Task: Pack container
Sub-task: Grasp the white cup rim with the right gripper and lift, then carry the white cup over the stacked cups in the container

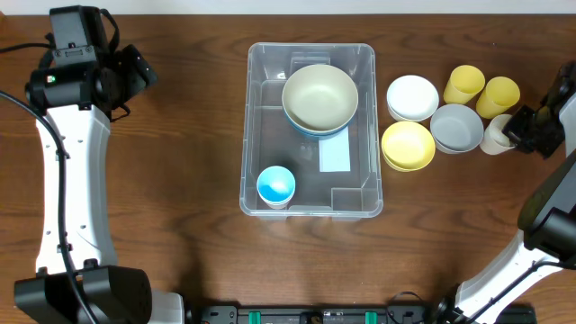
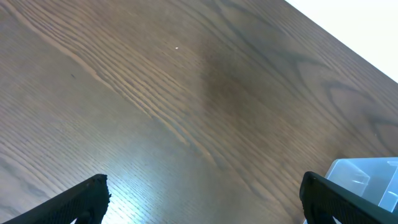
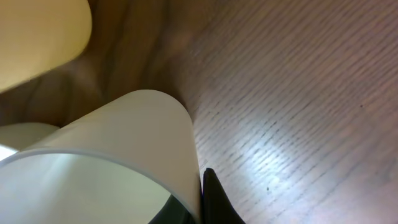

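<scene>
The right tool [image 1: 520, 129] is closed down tight on the thin wall of a cream cup [image 1: 493, 135]. In the right wrist view one dark finger [image 3: 214, 202] presses against the outside of the cup's rim, and the cup fills the lower left of that view. Whether the cup's base touches the desk [image 1: 180, 225] cannot be told. This tool sits at the right edge of the desk, just beside a grey bowl [image 1: 456, 127] and a pair of yellow cups [image 1: 464, 84] that stand side by side behind it. A stack of white bowls [image 1: 412, 96] and a yellow bowl [image 1: 408, 145] lie to the left of the grey bowl, close together.

The left tool [image 1: 135, 72] has its jaws spread as wide as they go and holds nothing. In the left wrist view its two fingertips [image 2: 87, 199] frame bare wood at the bottom corners. It hangs over the far left of the desk, well apart from everything else.

The container [image 1: 265, 126] sits in the middle of the desk, between the two arms; one corner of it shows at the lower right of the left wrist view. Inside it, at the far end, a cream bowl [image 1: 319, 96] rests nested in a blue bowl [image 1: 315, 133]. A blue cup [image 1: 276, 186] stands upright in the near left corner, and a white label [image 1: 335, 155] lies on the base.
</scene>
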You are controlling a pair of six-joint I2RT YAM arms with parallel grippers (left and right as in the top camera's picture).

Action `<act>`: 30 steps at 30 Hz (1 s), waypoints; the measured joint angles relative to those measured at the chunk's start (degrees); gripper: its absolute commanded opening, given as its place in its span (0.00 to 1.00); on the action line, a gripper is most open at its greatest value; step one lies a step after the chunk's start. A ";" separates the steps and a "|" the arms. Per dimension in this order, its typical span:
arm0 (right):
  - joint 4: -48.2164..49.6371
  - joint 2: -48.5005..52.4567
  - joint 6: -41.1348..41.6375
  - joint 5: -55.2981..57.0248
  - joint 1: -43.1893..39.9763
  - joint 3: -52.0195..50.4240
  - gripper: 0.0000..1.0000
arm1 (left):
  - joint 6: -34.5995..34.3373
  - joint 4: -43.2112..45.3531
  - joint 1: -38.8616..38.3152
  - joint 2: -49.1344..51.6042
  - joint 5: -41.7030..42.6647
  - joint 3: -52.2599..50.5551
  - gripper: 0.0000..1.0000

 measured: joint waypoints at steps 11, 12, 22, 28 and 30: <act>-8.37 -2.23 0.00 -0.15 0.00 -0.11 0.01 | -0.02 0.00 0.00 0.00 0.00 0.00 0.98; -8.83 -3.10 0.00 -0.17 0.02 -0.22 0.01 | -0.02 0.00 0.00 0.00 0.00 0.00 0.98; -10.56 -25.35 -2.80 -1.75 10.40 -0.42 0.01 | 0.00 0.00 0.00 0.00 -0.02 0.00 0.98; -8.22 -34.03 -4.46 -3.08 27.45 -0.35 0.01 | -0.02 0.00 0.00 0.00 0.00 0.00 0.98; -7.43 -34.88 -4.59 -3.41 33.29 -0.35 0.01 | 0.00 0.00 0.00 0.00 -0.02 0.00 0.98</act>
